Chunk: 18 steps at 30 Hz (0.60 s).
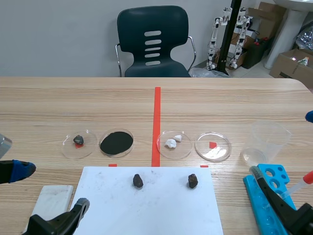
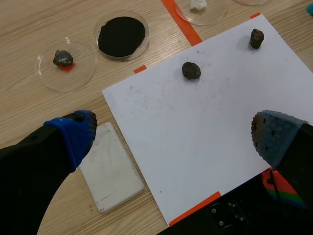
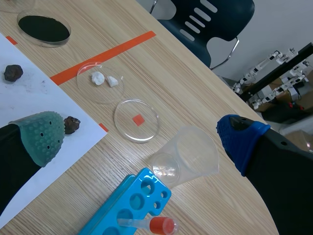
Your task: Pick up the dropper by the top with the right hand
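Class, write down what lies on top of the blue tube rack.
A dropper with a red bulb lies across the blue rack. In the scene view the right arm covers the rack's near part.

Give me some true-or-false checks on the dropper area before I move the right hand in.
The right hand is open and holds nothing: true.
The dropper lies across the blue rack: true.
The dropper stands inside the clear cup: false; it is outside the cup, on the rack.
The white pieces are in the dish nearest the cup: false; that dish shows only a red mark, and the pieces are in the next dish.
The left hand is shut on a rock: false; it is open over the white sheet.
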Each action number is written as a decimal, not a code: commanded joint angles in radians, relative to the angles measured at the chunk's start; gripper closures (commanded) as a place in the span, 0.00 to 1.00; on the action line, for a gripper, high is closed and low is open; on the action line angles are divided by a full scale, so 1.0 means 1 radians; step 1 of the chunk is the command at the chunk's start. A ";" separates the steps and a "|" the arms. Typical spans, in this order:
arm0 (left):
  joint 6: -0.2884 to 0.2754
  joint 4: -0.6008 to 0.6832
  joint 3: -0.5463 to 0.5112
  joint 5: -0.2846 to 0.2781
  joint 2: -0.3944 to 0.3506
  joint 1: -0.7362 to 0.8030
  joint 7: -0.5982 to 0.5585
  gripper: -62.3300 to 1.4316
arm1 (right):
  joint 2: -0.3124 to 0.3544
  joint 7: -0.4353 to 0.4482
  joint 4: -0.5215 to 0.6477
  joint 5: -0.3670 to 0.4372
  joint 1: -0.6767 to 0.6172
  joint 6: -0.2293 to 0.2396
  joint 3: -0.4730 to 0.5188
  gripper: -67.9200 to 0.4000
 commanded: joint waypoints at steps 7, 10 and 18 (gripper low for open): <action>0.000 0.008 0.006 -0.006 0.005 0.006 -0.016 0.00 | 0.011 0.015 0.004 0.008 0.011 -0.007 0.003 0.00; 0.000 0.008 0.006 -0.006 0.005 0.006 -0.016 0.00 | 0.011 0.015 0.004 0.008 0.011 -0.007 0.003 0.00; 0.000 0.008 0.006 -0.006 0.005 0.006 -0.016 0.00 | 0.013 0.015 0.004 -0.035 0.011 -0.016 0.004 0.00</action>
